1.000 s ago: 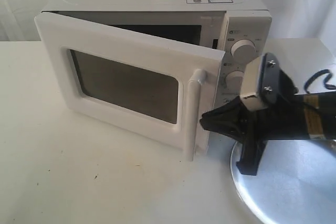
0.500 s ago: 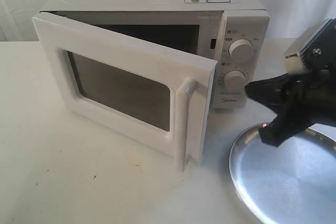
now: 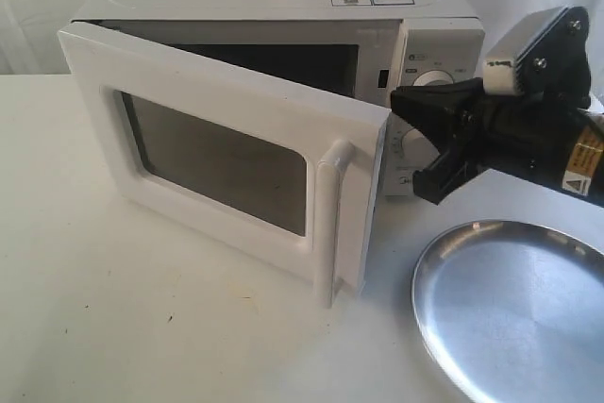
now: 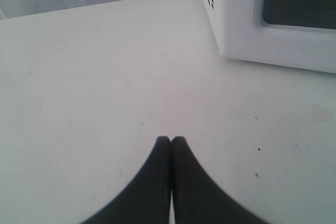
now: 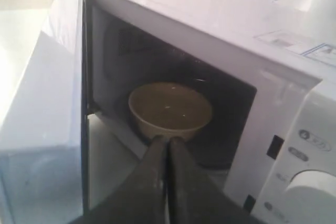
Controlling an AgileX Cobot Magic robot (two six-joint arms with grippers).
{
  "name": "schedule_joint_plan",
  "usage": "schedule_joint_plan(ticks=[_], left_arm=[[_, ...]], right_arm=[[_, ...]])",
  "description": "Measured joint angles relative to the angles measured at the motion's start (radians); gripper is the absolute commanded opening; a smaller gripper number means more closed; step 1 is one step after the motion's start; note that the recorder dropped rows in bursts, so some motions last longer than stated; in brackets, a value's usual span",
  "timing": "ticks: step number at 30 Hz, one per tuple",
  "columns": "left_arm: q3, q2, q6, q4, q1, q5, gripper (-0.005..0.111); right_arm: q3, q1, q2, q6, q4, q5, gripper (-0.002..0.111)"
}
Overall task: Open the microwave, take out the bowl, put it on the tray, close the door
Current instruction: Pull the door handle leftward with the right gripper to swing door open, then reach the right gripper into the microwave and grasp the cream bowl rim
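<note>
The white microwave stands at the back with its door swung partly open, the bar handle toward the front. Through the gap, the right wrist view shows the cream bowl sitting inside the dark cavity. My right gripper hovers in front of the knobs, just right of the door's free edge; it is shut and holds nothing. The silver tray lies empty at the front right. My left gripper is shut over bare table, left of the microwave.
Two round knobs are on the panel behind my right gripper. The open door sticks out over the table in front of the microwave. White table spreads to the left and front. A black cable runs behind the right arm.
The door swung a little wider. My right gripper left the handle, pulled back right over the tray, then rose and moved left to the knobs.
</note>
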Motion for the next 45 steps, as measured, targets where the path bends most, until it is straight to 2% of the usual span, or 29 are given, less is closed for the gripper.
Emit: schedule_joint_plan(ticks=[4, 7, 10, 13, 18, 23, 30, 32, 34, 38, 39, 45], left_arm=[[0.0, 0.0, 0.0, 0.0, 0.0, 0.0, 0.0], [0.0, 0.0, 0.0, 0.0, 0.0, 0.0, 0.0], [0.0, 0.0, 0.0, 0.0, 0.0, 0.0, 0.0], [0.0, 0.0, 0.0, 0.0, 0.0, 0.0, 0.0], [0.0, 0.0, 0.0, 0.0, 0.0, 0.0, 0.0], [0.0, 0.0, 0.0, 0.001, 0.0, 0.004, 0.0], [0.0, 0.0, 0.0, 0.0, 0.0, 0.002, 0.0], [0.0, 0.0, 0.0, 0.0, 0.0, 0.002, 0.0], [0.0, 0.0, 0.0, 0.0, 0.0, 0.002, 0.0], [0.0, 0.0, 0.0, 0.0, 0.0, 0.002, 0.0], [0.0, 0.0, 0.0, 0.0, 0.0, 0.002, 0.0], [0.0, 0.0, 0.0, 0.0, 0.0, 0.002, 0.0]], right_arm=[[0.0, 0.0, 0.035, 0.067, -0.202, -0.093, 0.0], [0.0, -0.001, 0.037, 0.086, -0.356, -0.263, 0.0], [0.0, 0.001, 0.037, 0.084, -0.406, -0.322, 0.0], [0.0, 0.001, 0.041, 0.084, -0.353, -0.198, 0.0], [-0.016, 0.035, 0.147, -0.003, -0.123, -0.104, 0.0], [-0.12, 0.148, 0.301, -0.102, -0.014, -0.021, 0.0], [-0.374, 0.316, 0.419, -0.163, 0.014, 0.309, 0.0], [-0.433, 0.354, 0.436, -0.186, 0.014, 0.386, 0.006], [-0.482, 0.38, 0.452, -0.214, 0.014, 0.449, 0.019], [-0.537, 0.406, 0.469, -0.265, 0.002, 0.503, 0.061], [-0.547, 0.41, 0.471, -0.276, 0.002, 0.515, 0.064], [-0.6, 0.415, 0.514, -0.337, -0.005, 0.566, 0.059]])
